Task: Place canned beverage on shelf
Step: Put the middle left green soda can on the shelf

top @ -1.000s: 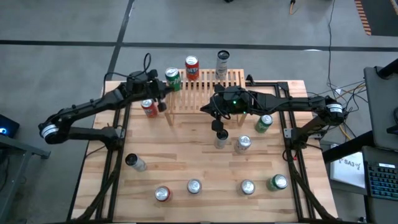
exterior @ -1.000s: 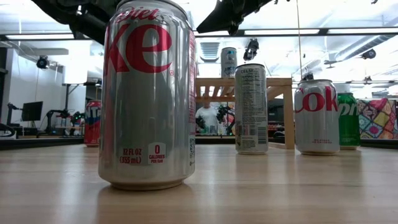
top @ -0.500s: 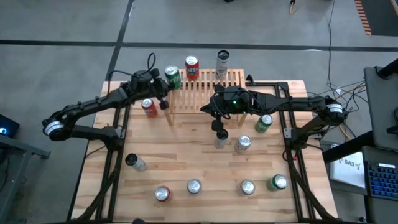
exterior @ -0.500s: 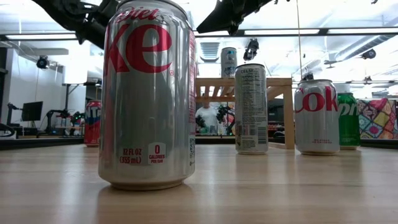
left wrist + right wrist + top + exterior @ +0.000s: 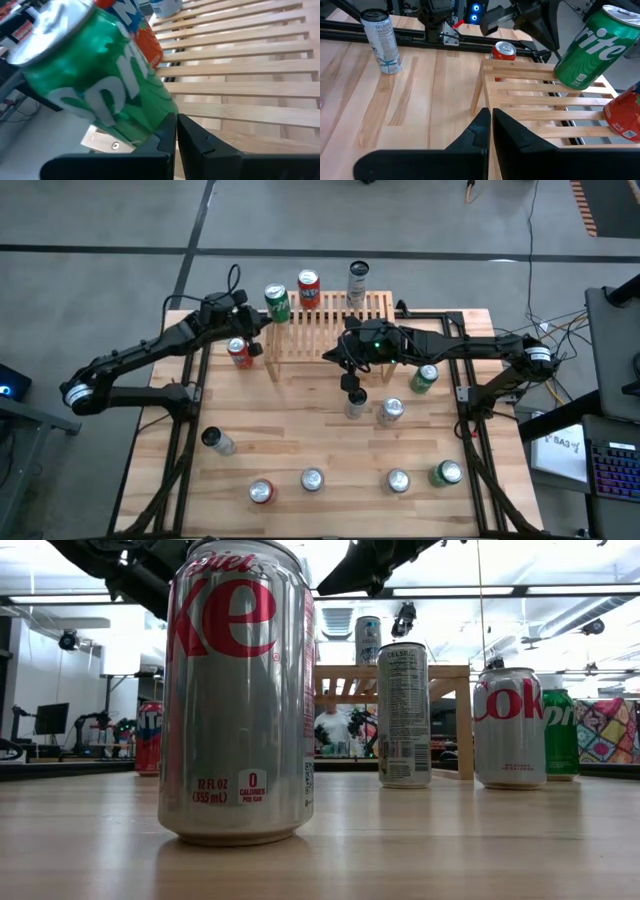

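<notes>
Reaching in from the table's (image 5: 300, 430) nine o'clock edge, the left arm is stretching toward the eleven o'clock corner of the shelf (image 5: 330, 330), its left gripper (image 5: 252, 328) hanging just off that corner with the jaws pressed together and gripping nothing. The green Sprite can (image 5: 277, 304) is standing on the shelf's left end, tilted in both wrist views, just at one o'clock of those jaws and touching them in the high view. A red can (image 5: 309, 288) and a tall silver can (image 5: 357, 284) are also sitting on the slats. Another red can (image 5: 239, 353) is resting on the table beside the left gripper. The right arm is extending from three o'clock, its right gripper (image 5: 352, 385) hovering before the shelf's front, jaws likewise shut and empty.
</notes>
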Robot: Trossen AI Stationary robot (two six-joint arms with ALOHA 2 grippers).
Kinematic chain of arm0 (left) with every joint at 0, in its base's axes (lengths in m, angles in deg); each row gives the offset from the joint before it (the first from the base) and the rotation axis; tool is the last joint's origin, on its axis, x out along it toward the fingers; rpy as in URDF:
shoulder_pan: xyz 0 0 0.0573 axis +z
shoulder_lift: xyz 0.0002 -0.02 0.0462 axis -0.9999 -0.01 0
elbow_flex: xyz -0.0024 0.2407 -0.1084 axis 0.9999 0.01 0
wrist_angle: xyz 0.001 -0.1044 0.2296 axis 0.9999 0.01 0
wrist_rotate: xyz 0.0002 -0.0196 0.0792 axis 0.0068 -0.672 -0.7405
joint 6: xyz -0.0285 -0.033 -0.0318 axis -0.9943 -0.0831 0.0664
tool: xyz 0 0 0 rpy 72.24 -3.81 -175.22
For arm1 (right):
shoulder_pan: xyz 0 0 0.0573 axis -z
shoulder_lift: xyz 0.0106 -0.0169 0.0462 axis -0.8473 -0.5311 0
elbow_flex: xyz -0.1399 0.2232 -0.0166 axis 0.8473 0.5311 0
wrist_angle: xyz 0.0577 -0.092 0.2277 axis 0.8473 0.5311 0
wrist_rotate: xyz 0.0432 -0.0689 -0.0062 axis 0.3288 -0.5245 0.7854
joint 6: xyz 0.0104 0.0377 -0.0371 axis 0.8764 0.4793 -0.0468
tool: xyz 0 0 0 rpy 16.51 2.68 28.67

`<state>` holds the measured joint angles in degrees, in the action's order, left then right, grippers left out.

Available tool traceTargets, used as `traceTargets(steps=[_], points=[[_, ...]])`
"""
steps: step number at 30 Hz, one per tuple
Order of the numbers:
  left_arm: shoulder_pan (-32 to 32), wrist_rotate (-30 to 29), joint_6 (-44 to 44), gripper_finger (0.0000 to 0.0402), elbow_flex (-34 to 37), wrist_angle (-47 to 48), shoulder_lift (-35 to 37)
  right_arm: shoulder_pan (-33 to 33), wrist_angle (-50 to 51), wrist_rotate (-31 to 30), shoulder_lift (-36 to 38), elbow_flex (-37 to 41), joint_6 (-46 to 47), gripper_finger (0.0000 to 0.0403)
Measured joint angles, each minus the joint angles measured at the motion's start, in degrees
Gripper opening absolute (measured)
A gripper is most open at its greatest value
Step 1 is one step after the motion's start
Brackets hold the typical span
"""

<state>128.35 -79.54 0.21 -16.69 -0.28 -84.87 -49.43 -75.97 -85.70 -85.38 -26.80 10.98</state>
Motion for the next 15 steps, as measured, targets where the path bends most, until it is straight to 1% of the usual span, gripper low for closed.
traceTargets(steps=[6,11,15], points=[[0.44,-4.38,0.05,0.0000,0.00,-1.21,0.12,0.02,-0.03,-0.01,0.00,0.29,0.13,0.0009],[1.02,-4.41,0.04,0.0000,0.00,-1.42,-0.52,0.02,-0.04,-0.02,0.00,0.70,0.10,0.0009],[1.12,-4.41,0.04,0.0000,0.00,-4.07,-1.38,0.02,-0.05,-0.02,0.00,1.05,0.13,0.0009]])
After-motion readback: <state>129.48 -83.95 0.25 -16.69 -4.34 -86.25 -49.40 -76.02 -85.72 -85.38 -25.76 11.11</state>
